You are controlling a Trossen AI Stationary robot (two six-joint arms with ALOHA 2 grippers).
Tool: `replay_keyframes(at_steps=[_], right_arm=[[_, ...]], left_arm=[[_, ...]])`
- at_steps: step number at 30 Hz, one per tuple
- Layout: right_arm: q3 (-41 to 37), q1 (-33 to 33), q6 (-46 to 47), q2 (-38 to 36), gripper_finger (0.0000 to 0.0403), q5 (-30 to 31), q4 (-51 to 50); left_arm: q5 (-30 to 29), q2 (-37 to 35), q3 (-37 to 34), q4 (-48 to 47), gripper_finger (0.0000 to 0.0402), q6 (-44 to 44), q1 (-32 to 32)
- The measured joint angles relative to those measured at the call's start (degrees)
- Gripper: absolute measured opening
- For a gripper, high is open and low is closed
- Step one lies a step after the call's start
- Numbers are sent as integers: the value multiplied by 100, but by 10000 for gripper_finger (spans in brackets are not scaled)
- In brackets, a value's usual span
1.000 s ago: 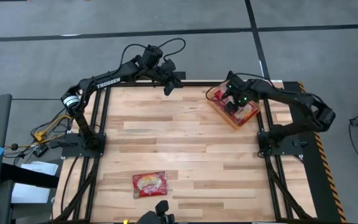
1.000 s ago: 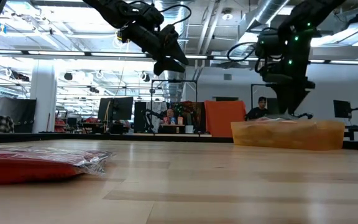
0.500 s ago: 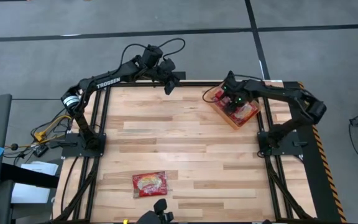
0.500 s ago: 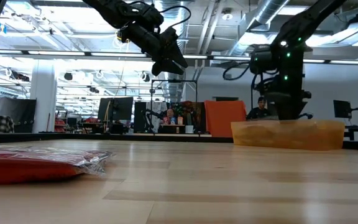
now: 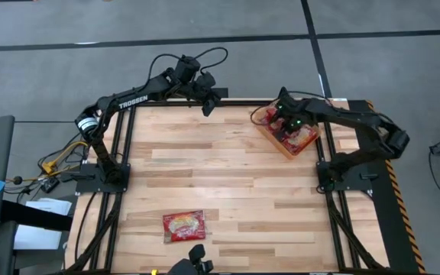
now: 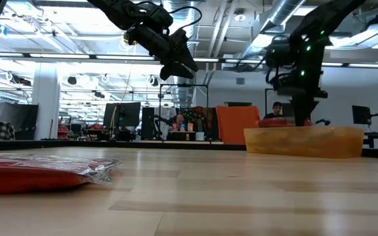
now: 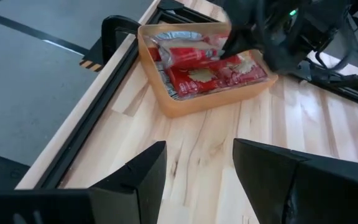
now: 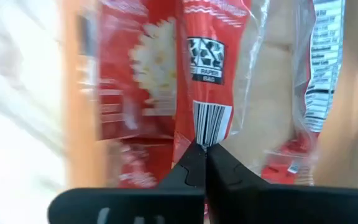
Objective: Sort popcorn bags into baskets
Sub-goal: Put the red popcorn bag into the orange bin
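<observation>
One red popcorn bag [image 5: 183, 226] lies flat on the table near its front edge, also seen in the low view [image 6: 38, 172]. The orange basket [image 5: 270, 139] stands at the far right and holds several red popcorn bags [image 7: 207, 68]. My right gripper [image 8: 205, 148] is shut and points down over the basket, its tips by the barcode end of a bag [image 8: 213, 56]. My left gripper [image 7: 197, 168] hangs open and high above the table's far edge [image 5: 208, 103], holding nothing. My right gripper has its shut fingertips right at the barcode end [image 8: 211, 121] of a bag in the basket, coming from above. The bag's end shows between the fingers.
The wooden table top [image 5: 220, 176] is bare between the loose bag and the basket. Black frame rails [image 5: 331, 206] run along the table's sides. Beyond the table the low view shows a room with a person [image 6: 276, 111] far off.
My right gripper has shut over the basket with the end of a bag between its fingers. It dipped a little toward the bags, then rose slightly. The bags stay in the basket.
</observation>
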Motion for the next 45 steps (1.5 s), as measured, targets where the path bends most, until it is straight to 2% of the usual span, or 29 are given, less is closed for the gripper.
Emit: replay_keyframes(at_steps=[5,10,13,16,21,29,35,45], right_arm=[[0,-207,358,-689,5,-1014,88],[0,-378,565,-1316,4,-2600,492],[0,-370,826,-1616,4,-3291,981],[0,-297,1121,-1903,4,-3685,1667],[5,-138,1636,-2292,3,-4052,2994],[7,348,2362,-2436,3,-4307,4968],[9,769,2459,-2319,2,-4309,5931],[9,1239,2531,-1895,3,-4278,6651]], left_arm=[[275,0,0,31,172,132,0],[832,0,0,369,172,388,-38],[1204,0,0,678,172,317,-55],[1461,0,0,922,178,153,-45],[1943,0,0,1416,204,-416,42],[2855,-6,0,3295,233,-1882,8],[2889,-7,0,3874,235,-2847,-17],[2874,-7,0,4295,235,-3409,-320]])
